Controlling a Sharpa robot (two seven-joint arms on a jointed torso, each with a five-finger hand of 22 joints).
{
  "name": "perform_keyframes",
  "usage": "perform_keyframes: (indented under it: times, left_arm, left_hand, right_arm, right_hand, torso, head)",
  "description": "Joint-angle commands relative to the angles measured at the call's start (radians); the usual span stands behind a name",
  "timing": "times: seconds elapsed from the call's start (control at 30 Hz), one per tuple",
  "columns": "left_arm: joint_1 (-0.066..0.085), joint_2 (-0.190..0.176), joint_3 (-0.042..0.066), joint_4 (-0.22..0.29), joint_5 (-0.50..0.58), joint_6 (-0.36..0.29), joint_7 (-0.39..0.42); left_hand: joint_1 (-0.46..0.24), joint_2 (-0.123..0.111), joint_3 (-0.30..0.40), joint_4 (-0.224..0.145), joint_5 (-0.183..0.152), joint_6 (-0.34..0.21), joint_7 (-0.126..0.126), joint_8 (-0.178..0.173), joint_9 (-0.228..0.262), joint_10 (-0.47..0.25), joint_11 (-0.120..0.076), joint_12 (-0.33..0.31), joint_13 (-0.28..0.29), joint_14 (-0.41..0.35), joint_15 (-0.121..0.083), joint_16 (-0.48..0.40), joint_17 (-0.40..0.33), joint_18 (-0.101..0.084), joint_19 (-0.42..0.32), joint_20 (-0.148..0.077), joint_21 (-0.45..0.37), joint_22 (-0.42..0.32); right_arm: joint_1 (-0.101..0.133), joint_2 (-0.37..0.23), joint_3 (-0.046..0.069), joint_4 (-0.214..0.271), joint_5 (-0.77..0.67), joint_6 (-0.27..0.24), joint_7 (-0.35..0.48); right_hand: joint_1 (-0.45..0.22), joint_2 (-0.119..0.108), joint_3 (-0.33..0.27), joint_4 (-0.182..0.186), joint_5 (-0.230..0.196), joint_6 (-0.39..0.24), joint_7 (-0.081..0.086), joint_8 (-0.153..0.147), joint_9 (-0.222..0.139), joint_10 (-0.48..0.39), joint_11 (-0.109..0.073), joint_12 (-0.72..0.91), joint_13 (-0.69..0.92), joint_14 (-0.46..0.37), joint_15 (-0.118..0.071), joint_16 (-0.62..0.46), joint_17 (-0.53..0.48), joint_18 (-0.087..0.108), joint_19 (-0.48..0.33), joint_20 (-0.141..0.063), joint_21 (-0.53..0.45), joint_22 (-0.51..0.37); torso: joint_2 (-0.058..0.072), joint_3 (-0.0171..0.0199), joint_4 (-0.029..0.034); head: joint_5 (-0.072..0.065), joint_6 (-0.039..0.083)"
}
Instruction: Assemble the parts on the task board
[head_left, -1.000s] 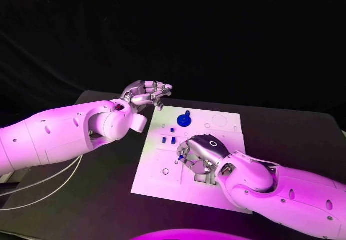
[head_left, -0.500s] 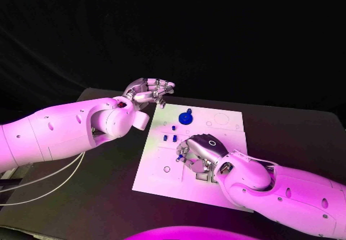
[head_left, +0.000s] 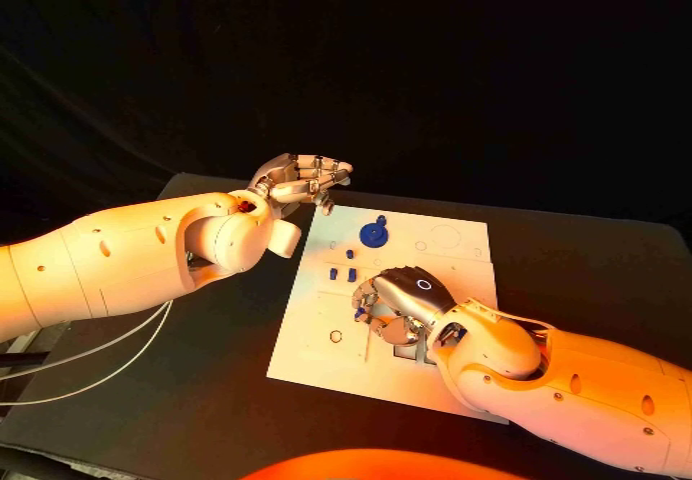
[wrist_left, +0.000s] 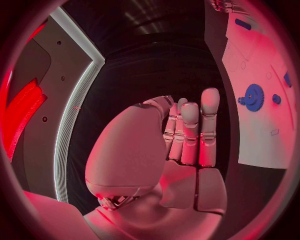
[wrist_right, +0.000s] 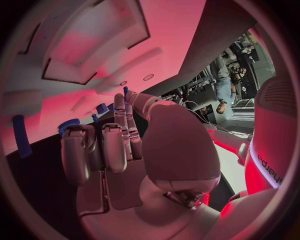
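"sharpa" lettering on white arm (wrist_right: 270, 167) (partly cut off)

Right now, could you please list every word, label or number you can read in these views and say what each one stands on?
"sharpa": on the robot's white body in the right wrist view, running sideways along a curved panel; the lettering is partly cut off, so this reading is tentative.
Task board: it carries faint outlines and circles, with no legible words or numbers.
Right hand: a small ring mark, no text.

Light: warm orange in the head view, red in both wrist views.
Background: dark.
Glare: bright on the task board (head_left: 378, 330).
Distortion: wrist views bend straight edges.
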Motion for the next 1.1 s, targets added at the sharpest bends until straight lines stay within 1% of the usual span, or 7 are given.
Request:
perform_keyframes:
  times: [0.03, 0.1, 0.6, 0.87, 1.1]
  left_arm:
    - [0.001, 0.002, 0.001, 0.002, 0.005, 0.006, 0.003]
    - [0.001, 0.002, 0.001, 0.002, 0.005, 0.006, 0.003]
    - [0.001, 0.000, 0.001, 0.003, 0.005, 0.005, 0.001]
    - [0.001, -0.001, 0.001, 0.002, 0.005, 0.005, 0.000]
    - [0.002, 0.000, 0.001, 0.003, 0.005, 0.007, -0.002]
  left_hand:
    - [-0.002, -0.007, 0.006, 0.000, 0.004, -0.003, 0.002, -0.003, 0.001, -0.006, 0.002, 0.005, 0.001, -0.007, 0.000, -0.004, 0.000, 0.008, -0.007, 0.000, -0.003, 0.000]
    - [-0.005, -0.007, 0.008, 0.000, 0.004, -0.003, 0.002, -0.002, 0.002, -0.007, 0.002, 0.006, 0.001, -0.008, 0.000, -0.005, -0.001, 0.008, -0.007, 0.001, -0.004, -0.001]
    - [-0.005, -0.007, 0.008, 0.000, 0.004, -0.003, 0.002, -0.002, 0.002, -0.007, 0.002, 0.006, 0.001, -0.008, 0.000, -0.005, -0.001, 0.008, -0.007, 0.001, -0.004, -0.001]
    - [-0.005, -0.007, 0.008, 0.000, 0.004, -0.003, 0.002, -0.002, 0.002, -0.007, 0.002, 0.006, 0.001, -0.008, 0.000, -0.005, -0.001, 0.008, -0.007, 0.001, -0.004, -0.001]
    - [-0.005, -0.007, 0.008, 0.000, 0.004, -0.003, 0.002, -0.002, 0.002, -0.007, 0.002, 0.006, 0.001, -0.008, 0.000, -0.005, -0.001, 0.008, -0.007, 0.001, -0.004, -0.001]
  right_arm:
    - [-0.001, 0.003, -0.001, -0.005, -0.005, 0.029, 0.009]
    - [-0.001, 0.005, -0.001, -0.009, -0.005, 0.034, 0.008]
    - [-0.001, 0.007, -0.003, -0.018, -0.008, 0.061, 0.006]
    - [-0.001, 0.010, -0.004, -0.020, -0.008, 0.069, 0.003]
    - [-0.001, 0.024, -0.006, -0.031, -0.010, 0.088, -0.005]
  right_hand:
    - [-0.009, 0.000, 0.000, -0.001, 0.004, 0.005, 0.001, 0.004, 0.001, 0.001, 0.007, -0.006, -0.001, 0.041, -0.003, 0.004, -0.002, -0.005, 0.056, -0.004, -0.003, 0.205]
    - [-0.009, 0.000, 0.000, -0.001, 0.004, 0.005, 0.001, 0.004, 0.001, 0.001, 0.007, -0.006, -0.001, 0.041, -0.003, 0.004, -0.002, -0.005, 0.056, -0.004, -0.003, 0.205]
    - [-0.009, 0.000, 0.000, -0.001, 0.004, 0.005, 0.001, 0.004, 0.001, 0.001, 0.007, -0.006, -0.001, 0.041, -0.003, 0.004, -0.002, -0.005, 0.056, -0.004, -0.003, 0.205]
    - [-0.010, 0.000, 0.000, -0.001, 0.005, 0.005, 0.001, 0.004, 0.001, 0.001, 0.008, -0.007, -0.001, 0.041, -0.002, 0.003, -0.005, -0.005, 0.056, -0.004, -0.004, 0.204]
    - [-0.014, -0.002, -0.003, 0.000, 0.004, 0.002, 0.002, 0.002, 0.000, 0.000, 0.009, -0.010, -0.001, 0.041, -0.001, 0.004, -0.004, -0.004, 0.054, -0.004, -0.007, 0.203]
  torso:
    - [0.000, -0.0007, -0.0002]
    - [-0.001, -0.0012, 0.0002]
    - [0.000, -0.0009, 0.0001]
    - [-0.001, -0.0007, 0.0000]
    - [0.000, -0.0009, 0.0007]
  head:
    - [0.003, -0.003]
    - [0.002, -0.004]
    - [0.003, -0.009]
    - [0.003, -0.009]
    - [0.000, -0.007]
